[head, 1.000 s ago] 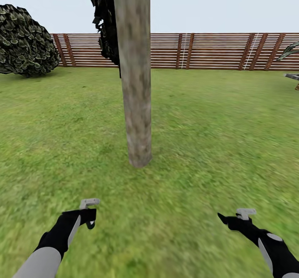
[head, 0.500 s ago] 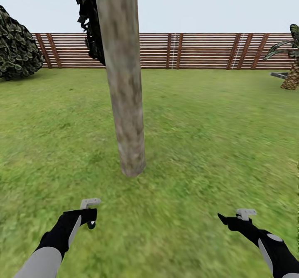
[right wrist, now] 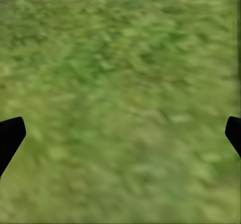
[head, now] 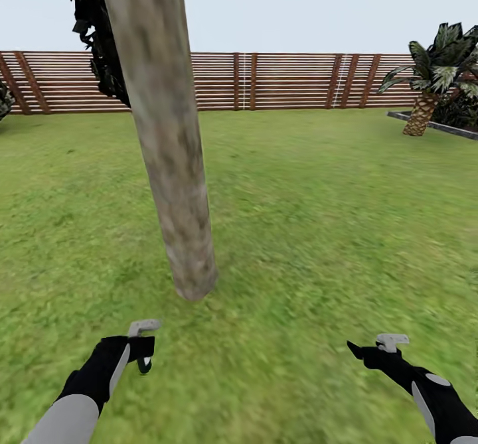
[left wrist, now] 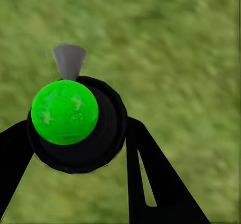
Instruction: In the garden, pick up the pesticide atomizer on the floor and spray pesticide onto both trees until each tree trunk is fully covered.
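— since a second ago the whole head view has swung right: the tree trunk [head: 169, 165] now sits further left and leans more across the picture, the broad-leaved bush has slid almost out at the left edge, and a palm [head: 435, 75] has come in by the fence [head: 285, 80]. that is the camera turning, not the things moving.

— and the pesticide atomizer [left wrist: 75, 121]?

— it is in the left hand [head: 141, 346]. the left wrist view shows its black body with the green spot clamped between the two dark fingers [left wrist: 150, 179], grey nozzle pointing out over the grass. in the head view its small black body shows just below that hand's grey top.

— the right hand [head: 372, 350]?

— empty, its fingertips spread wide apart over bare lawn [right wrist: 120, 93], low at the right.

— so which step is this?

— the pick-up looks done; the robot seems to be positioning itself by a tree. no white specks are plain on the bark, so spraying on this trunk appears not yet begun, though that is a judgement.

— next move?

— likely lifting the left arm and aiming the nozzle at the trunk, which stands just ahead of that hand, then working over the bark.
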### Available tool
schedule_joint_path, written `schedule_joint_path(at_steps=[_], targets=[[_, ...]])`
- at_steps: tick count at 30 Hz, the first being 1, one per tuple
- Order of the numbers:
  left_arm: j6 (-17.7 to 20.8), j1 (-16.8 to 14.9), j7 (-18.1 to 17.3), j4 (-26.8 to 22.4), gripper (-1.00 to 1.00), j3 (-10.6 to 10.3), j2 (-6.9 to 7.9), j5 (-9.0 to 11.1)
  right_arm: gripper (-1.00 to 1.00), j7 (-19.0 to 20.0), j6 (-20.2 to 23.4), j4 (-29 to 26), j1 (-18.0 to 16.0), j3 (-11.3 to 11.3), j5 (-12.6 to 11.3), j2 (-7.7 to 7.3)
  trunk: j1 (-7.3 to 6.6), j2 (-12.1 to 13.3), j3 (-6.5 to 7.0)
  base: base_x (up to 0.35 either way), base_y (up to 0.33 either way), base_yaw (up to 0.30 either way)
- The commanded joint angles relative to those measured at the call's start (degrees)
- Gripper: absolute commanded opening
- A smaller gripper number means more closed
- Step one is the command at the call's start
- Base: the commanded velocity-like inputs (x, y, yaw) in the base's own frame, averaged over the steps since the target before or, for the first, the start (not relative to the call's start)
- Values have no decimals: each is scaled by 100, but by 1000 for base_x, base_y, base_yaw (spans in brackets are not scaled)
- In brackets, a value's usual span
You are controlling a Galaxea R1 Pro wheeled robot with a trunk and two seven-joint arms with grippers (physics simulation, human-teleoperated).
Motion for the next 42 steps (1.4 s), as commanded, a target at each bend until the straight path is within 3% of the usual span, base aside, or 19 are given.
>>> schedule_joint_path(at_steps=[1,7,9,34,42], targets=[[73,-3,-56,-11,-100,25,-3,-60,100,50,27,-9,-6,-43,58,10,2,-2,-5,244,214,-292],[277,-21,-78,-27,-100,22,6,-55,100,43,28,-31,-6,-57,50,-18,2,-2,-5,106,79,-196],[541,-28,-81,-21,-100,29,4,-35,100,38,32,-15,-6,-49,58,-1,2,-2,-5,6,4,-17],[549,-1,-80,4,-100,8,37,-38,100,50,27,-6,-6,-43,58,16,2,-2,-5,42,35,-107],[922,-10,-164,-11,-100,-3,7,-51,100,42,27,-10,-6,-43,58,16,2,-2,-5,-96,47,0]])
